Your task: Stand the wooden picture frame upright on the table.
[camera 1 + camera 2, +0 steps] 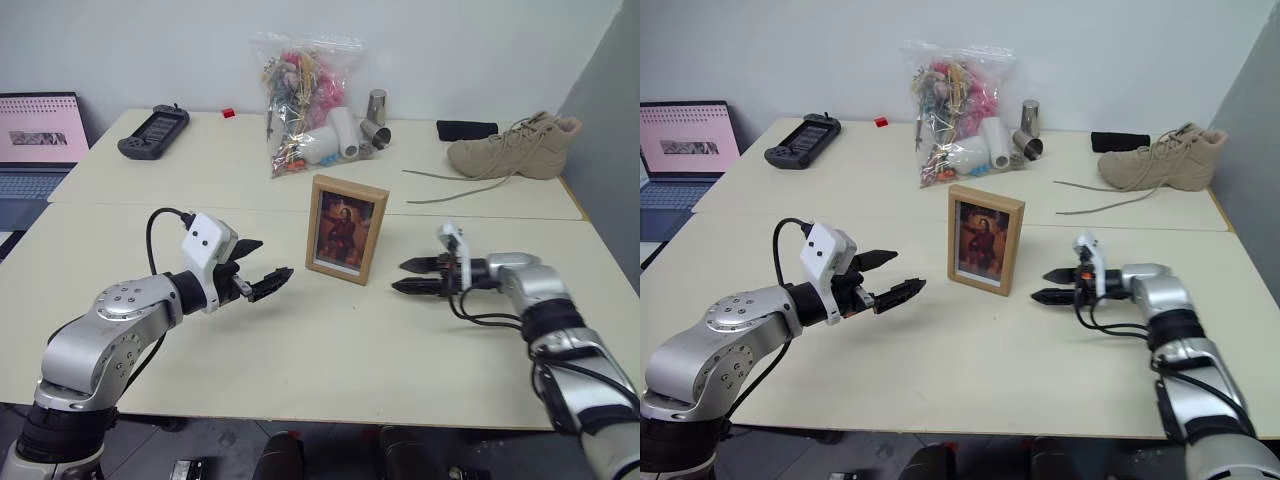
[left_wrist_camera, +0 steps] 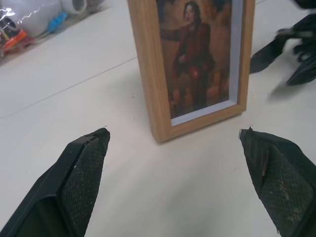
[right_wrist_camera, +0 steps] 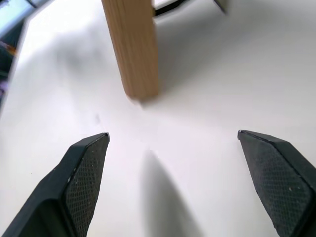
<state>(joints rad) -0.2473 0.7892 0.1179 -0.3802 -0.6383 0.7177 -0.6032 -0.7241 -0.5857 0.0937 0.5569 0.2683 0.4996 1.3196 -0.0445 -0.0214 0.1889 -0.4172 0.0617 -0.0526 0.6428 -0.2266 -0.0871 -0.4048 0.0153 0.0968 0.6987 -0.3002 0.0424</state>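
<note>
The wooden picture frame (image 1: pixel 346 229) stands upright on the cream table (image 1: pixel 330 340), its reddish portrait facing me. In the left wrist view the frame (image 2: pixel 193 64) is seen from the front; in the right wrist view its edge (image 3: pixel 132 47) shows side-on. My left gripper (image 1: pixel 262 268) is open to the frame's left, a short gap away, holding nothing. To the frame's right my right gripper (image 1: pixel 415 276) is open, pointing at it without touching.
At the back lie a clear bag of mixed items (image 1: pixel 300 100), white and metal cylinders (image 1: pixel 352 130), a tan boot (image 1: pixel 515 147) with loose laces, a black game controller (image 1: pixel 153 131) and a black case (image 1: pixel 466 129). A laptop (image 1: pixel 38 140) sits far left.
</note>
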